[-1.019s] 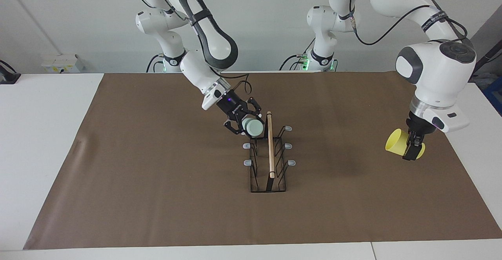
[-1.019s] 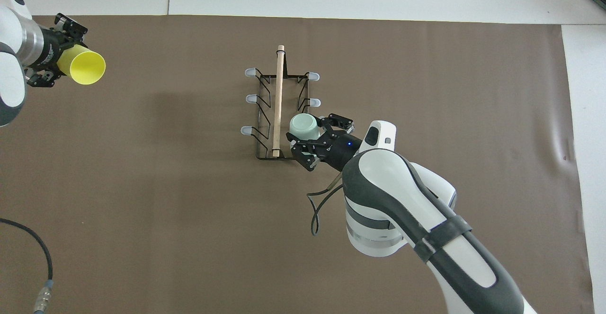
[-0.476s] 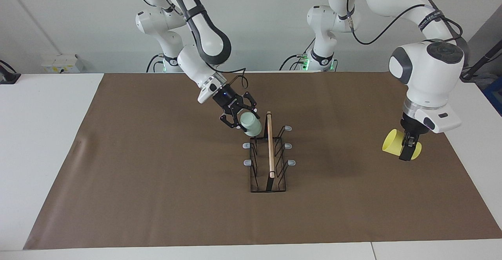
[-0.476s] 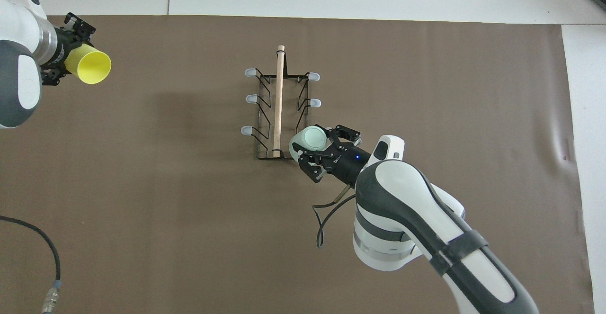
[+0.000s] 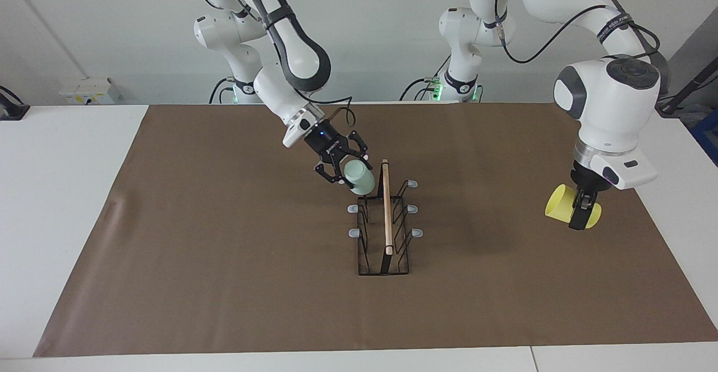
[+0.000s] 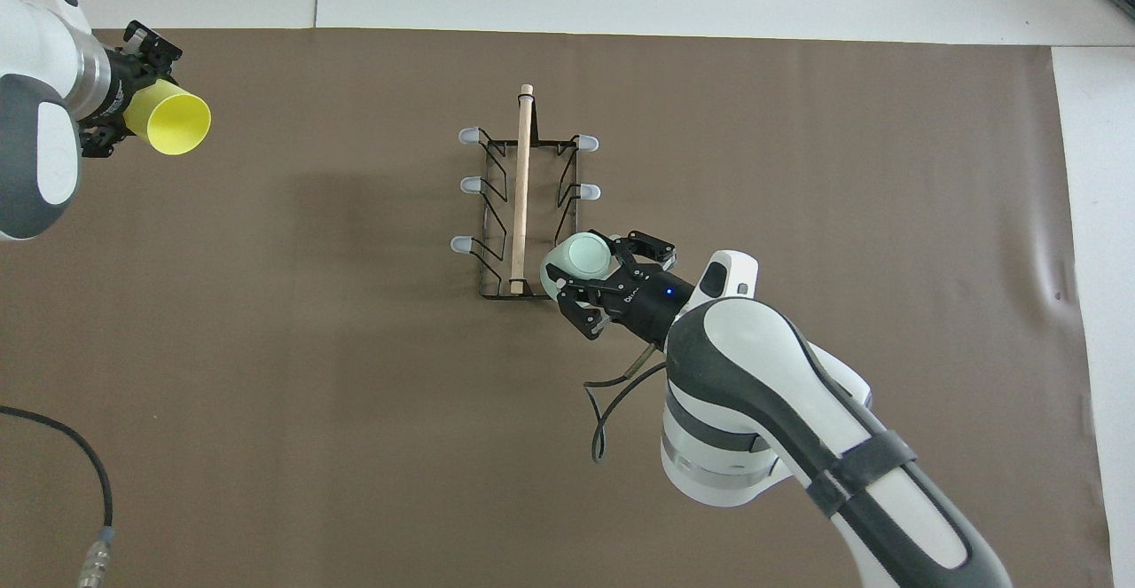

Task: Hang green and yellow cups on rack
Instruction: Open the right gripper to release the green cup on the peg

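Overhead view is showing the right gripper (image 6: 592, 279) clasping the pale mint green cup (image 6: 578, 260) over the black wire rack (image 6: 523, 207), while the left gripper (image 6: 120, 91) is gripping the bright yellow cup (image 6: 173, 122) sideways above the brown mat (image 6: 355, 393).

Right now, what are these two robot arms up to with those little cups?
Each arm holds one cup. The right gripper has the green cup tipped bottom-up at the rack, over the prong nearest the robots on the right arm's side, apparently about to hang it there. The left gripper holds the yellow cup on its side in the air over the brown mat, toward the left arm's end of the table. No cup is released on a prong yet.
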